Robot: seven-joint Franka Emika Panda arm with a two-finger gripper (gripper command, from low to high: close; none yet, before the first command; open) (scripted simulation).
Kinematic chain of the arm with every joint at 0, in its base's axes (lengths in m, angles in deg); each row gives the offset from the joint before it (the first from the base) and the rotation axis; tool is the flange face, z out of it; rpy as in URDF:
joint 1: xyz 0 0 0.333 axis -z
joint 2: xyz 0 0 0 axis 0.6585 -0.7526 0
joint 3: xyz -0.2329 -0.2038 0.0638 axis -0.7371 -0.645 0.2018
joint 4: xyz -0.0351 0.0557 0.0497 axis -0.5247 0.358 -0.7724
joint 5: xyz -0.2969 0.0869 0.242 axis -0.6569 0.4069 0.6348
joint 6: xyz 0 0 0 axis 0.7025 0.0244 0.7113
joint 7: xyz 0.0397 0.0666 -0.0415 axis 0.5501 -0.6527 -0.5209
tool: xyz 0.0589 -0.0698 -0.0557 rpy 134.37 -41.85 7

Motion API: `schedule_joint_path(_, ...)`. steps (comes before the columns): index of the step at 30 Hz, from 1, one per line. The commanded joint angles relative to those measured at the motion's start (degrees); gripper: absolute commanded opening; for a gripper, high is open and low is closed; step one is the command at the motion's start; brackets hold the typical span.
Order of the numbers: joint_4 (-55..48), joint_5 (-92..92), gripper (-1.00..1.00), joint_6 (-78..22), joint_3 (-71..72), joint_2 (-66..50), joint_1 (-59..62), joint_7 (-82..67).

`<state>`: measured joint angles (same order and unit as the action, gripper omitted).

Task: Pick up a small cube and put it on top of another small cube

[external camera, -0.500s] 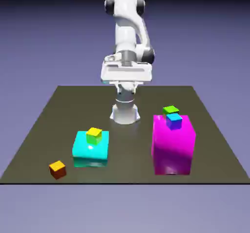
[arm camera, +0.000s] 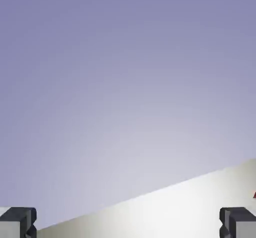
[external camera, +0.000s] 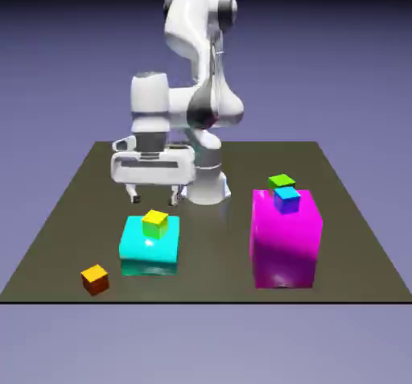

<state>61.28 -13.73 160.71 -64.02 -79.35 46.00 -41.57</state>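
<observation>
We see the white arm (external camera: 197, 68) rising from its base, folding at a high elbow and dropping to a hand set toward the exterior view's left, with the gripper (external camera: 152, 195) pointing downward. Its two dark fingers (external camera: 131, 193) stand wide apart with nothing between them. In the hand view we find only the grey fingertips (arm camera: 18, 222) at the two bottom corners, and the gap appears empty, though the lower edge crops most of each tip.
</observation>
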Motion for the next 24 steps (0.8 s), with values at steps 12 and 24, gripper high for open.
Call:
schedule_joint_path(12, -22.36, 8.05, 0.0, -22.25, -8.86, -24.92, 3.22, 0.69)
schedule_joint_path(24, -38.1, 15.04, 0.0, -36.75, -15.0, -45.22, 5.97, 0.69)
